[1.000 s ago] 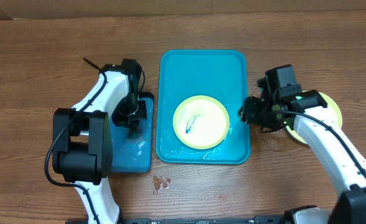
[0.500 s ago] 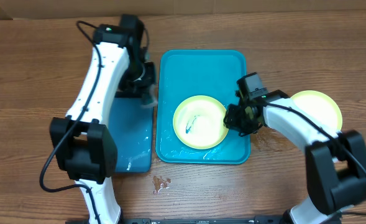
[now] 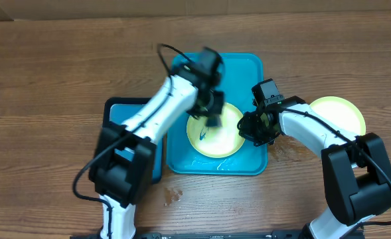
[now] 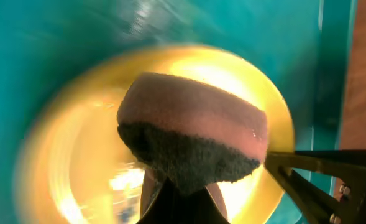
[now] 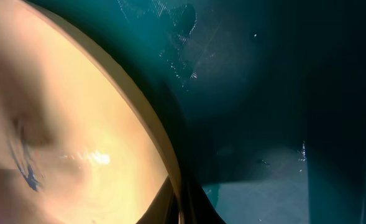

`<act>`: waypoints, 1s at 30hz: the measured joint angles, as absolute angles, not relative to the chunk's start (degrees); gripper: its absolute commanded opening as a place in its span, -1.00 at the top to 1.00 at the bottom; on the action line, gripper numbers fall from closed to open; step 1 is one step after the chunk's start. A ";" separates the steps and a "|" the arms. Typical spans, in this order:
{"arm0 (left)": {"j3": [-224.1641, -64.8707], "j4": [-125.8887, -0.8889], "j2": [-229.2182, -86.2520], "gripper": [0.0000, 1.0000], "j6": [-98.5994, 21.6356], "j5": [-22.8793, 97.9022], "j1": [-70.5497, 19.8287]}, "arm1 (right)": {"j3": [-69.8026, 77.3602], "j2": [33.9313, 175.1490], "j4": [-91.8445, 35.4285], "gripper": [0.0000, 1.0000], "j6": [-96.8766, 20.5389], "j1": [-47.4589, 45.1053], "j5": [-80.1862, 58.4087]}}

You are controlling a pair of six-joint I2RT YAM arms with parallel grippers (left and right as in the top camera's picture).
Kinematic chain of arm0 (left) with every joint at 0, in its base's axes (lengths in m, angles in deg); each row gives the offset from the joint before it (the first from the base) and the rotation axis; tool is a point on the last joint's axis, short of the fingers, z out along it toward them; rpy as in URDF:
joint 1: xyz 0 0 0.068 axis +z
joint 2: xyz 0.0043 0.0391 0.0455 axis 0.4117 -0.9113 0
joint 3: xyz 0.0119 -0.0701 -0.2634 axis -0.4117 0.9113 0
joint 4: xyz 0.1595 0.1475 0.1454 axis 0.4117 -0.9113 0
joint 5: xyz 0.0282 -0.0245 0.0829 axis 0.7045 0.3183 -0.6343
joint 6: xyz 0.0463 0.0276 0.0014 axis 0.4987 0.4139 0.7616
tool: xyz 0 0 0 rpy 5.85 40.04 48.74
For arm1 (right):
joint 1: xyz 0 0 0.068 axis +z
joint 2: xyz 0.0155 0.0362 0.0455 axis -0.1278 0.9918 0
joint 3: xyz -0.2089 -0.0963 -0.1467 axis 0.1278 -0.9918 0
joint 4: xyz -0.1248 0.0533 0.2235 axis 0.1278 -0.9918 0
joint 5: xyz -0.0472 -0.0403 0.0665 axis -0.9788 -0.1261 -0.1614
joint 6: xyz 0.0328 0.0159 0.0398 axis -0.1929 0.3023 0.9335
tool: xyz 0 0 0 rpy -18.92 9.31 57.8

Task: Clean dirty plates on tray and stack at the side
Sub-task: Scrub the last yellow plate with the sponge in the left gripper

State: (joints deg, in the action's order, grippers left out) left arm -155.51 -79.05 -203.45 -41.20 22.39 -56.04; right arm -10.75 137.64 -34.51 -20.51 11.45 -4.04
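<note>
On the teal tray (image 3: 215,70) lies one plate (image 3: 227,143) with a yellow-green rim and a blue smear (image 3: 202,137) on its white centre. My left gripper (image 3: 212,114) hangs over the plate's upper left part, shut on a pink sponge (image 4: 192,134) whose dark scouring side faces the gripper. My right gripper (image 3: 249,129) is shut on the plate's right rim; the right wrist view shows that rim (image 5: 170,168) pinched between the fingers. A second yellow-green plate (image 3: 341,114) rests on the table at the right.
A smaller black-rimmed blue tray (image 3: 139,166) lies left of the teal tray, partly under my left arm. Water drops (image 3: 173,194) sit on the wooden table near the front. The teal tray's floor (image 5: 263,93) is wet around the plate.
My left arm swung right from the small blue tray to above the plate, carrying the sponge. My right gripper moved left from the teal tray's right edge and shut on the plate's rim.
</note>
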 measured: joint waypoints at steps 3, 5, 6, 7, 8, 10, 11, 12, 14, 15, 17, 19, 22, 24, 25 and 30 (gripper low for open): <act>-153.06 -76.71 -204.02 0.92 -43.13 22.65 -58.18 | -10.66 137.64 -34.99 0.92 -20.51 11.45 -4.04; -152.89 -76.45 -205.11 0.92 -44.39 22.76 -58.35 | -10.57 137.64 -35.26 0.92 -20.49 11.45 -4.04; -152.89 -76.80 -205.70 0.92 -45.20 22.52 -58.13 | -10.55 137.64 -35.43 0.92 -20.49 11.45 -4.04; -152.89 -77.85 -206.27 0.92 -45.99 21.95 -57.85 | -10.53 137.64 -35.52 0.92 -20.44 11.45 -4.04; -152.89 -79.25 -206.90 0.92 -46.91 21.12 -57.44 | -10.53 137.64 -35.58 0.92 -20.42 11.45 -4.01; -152.98 -82.02 -207.56 0.92 -48.02 19.61 -56.50 | -10.53 137.64 -35.96 0.92 -20.33 11.51 -3.64; -153.17 -83.33 -207.62 0.92 -48.46 18.87 -56.17 | -10.53 137.64 -36.09 0.92 -20.33 11.58 -3.40; -153.30 -84.71 -207.65 0.92 -48.70 17.97 -55.93 | -10.53 137.64 -36.17 0.92 -20.33 11.69 -3.25; -153.50 -87.86 -207.69 0.92 -48.90 15.44 -55.29 | -10.53 137.64 -36.20 0.92 -20.33 11.77 -3.27; -153.50 -89.28 -207.71 0.92 -48.90 14.12 -54.88 | -10.53 137.64 -36.20 0.92 -20.33 11.77 -3.27; -153.57 -91.07 -207.73 0.92 -48.83 12.31 -54.09 | -10.53 137.64 -36.22 0.92 -20.33 11.77 -3.25; -153.85 -92.25 -207.91 0.92 -48.74 11.30 -53.35 | -10.53 137.64 -36.17 0.92 -20.36 11.77 -3.27; -154.53 -92.27 -208.26 0.92 -48.09 11.59 -52.98 | -10.53 137.64 -36.20 0.92 -20.33 11.77 -3.27; -154.53 -91.05 -208.37 0.92 -46.60 12.88 -52.82 | -10.53 137.64 -36.17 0.92 -20.36 11.77 -3.23; -154.51 -89.48 -208.41 0.92 -45.60 14.69 -52.67 | -10.53 137.64 -36.15 0.92 -20.33 11.77 -3.27; -154.35 -76.99 -209.33 0.92 -42.82 26.71 -52.50 | -10.53 137.64 -36.66 0.92 -20.16 11.64 -3.53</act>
